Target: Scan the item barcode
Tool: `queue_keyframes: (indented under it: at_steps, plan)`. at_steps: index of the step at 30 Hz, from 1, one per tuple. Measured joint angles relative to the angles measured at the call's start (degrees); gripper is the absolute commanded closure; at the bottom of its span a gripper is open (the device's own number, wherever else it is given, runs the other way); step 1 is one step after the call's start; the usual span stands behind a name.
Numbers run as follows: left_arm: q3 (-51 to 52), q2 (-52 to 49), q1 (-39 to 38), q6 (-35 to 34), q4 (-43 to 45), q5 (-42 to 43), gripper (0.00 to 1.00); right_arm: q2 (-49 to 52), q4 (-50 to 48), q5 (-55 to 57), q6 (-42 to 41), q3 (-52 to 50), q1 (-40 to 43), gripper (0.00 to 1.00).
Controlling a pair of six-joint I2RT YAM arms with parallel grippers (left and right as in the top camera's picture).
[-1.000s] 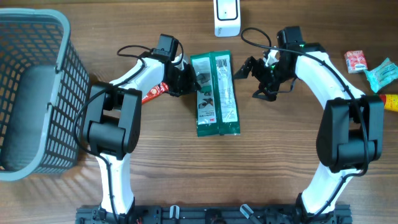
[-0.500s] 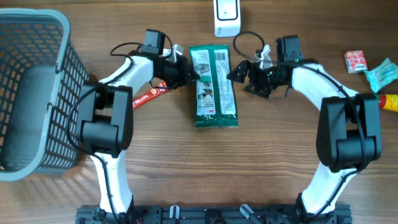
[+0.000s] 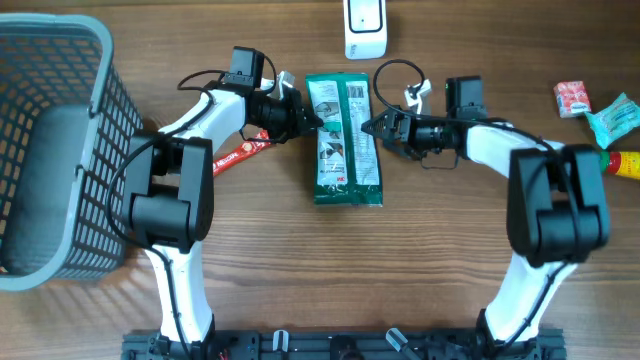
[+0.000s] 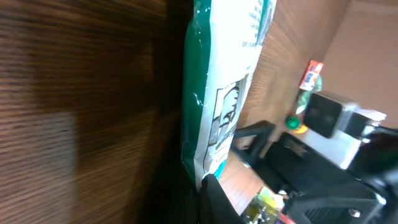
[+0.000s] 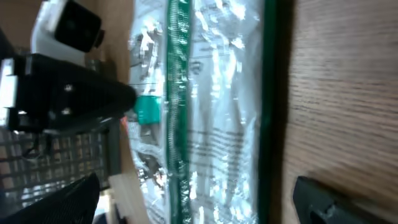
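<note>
The item, a green and silver packet [image 3: 345, 140], is held up off the wooden table with its printed back up. My left gripper [image 3: 305, 118] is shut on the packet's left edge. In the left wrist view that edge [image 4: 214, 118] runs down into the dark fingers [image 4: 208, 196]. My right gripper [image 3: 372, 128] stands open at the packet's right edge. In the right wrist view the packet [image 5: 205, 112] fills the space ahead of the right gripper [image 5: 199, 208], one finger [image 5: 336, 202] on bare wood. A white scanner [image 3: 365, 28] stands just beyond the packet.
A grey basket [image 3: 60, 150] stands at the far left. A red sachet [image 3: 240, 152] lies under the left arm. At the right edge lie a pink packet [image 3: 572, 98], a teal wrapper [image 3: 612, 120] and a yellow and red item [image 3: 628, 163].
A second ago the left gripper lifted the packet off the table and straightened it. Since then the right gripper has swung left and come level at the packet's right edge.
</note>
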State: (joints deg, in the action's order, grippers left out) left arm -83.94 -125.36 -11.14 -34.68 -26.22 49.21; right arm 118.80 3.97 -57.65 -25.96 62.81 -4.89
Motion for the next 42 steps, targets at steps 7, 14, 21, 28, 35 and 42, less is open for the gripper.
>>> queue_keyframes:
  at_steps: [7, 14, 21, 28, 35, 42]
  plan:
    - [0.0, 0.0, 0.0, -1.5, 1.9, 3.3, 0.96, 6.2, -2.3, -10.7, -3.3, 2.8, 0.7, 0.0]
    - [0.0, 0.0, 0.0, -4.2, 3.4, 5.4, 0.96, 7.6, -7.2, -11.7, -4.1, 2.6, 0.2, 0.48]
    - [0.0, 0.0, 0.0, -5.4, 4.2, 6.3, 0.96, 10.3, -17.9, -15.4, -7.0, 1.0, -1.2, 0.12]
    - [0.0, 0.0, 0.0, -6.8, 4.4, 6.4, 0.96, 10.8, -30.9, -16.4, -15.2, 0.9, -1.8, 0.36]
    - [0.0, 0.0, -0.6, -8.1, 4.7, 6.4, 0.96, 12.4, -32.7, -14.0, -18.9, 0.1, -2.6, 0.83]
    - [0.0, 0.0, -0.7, -8.1, 4.9, 6.2, 0.96, 12.5, -48.7, -17.2, -20.9, -0.6, -2.5, 0.96]
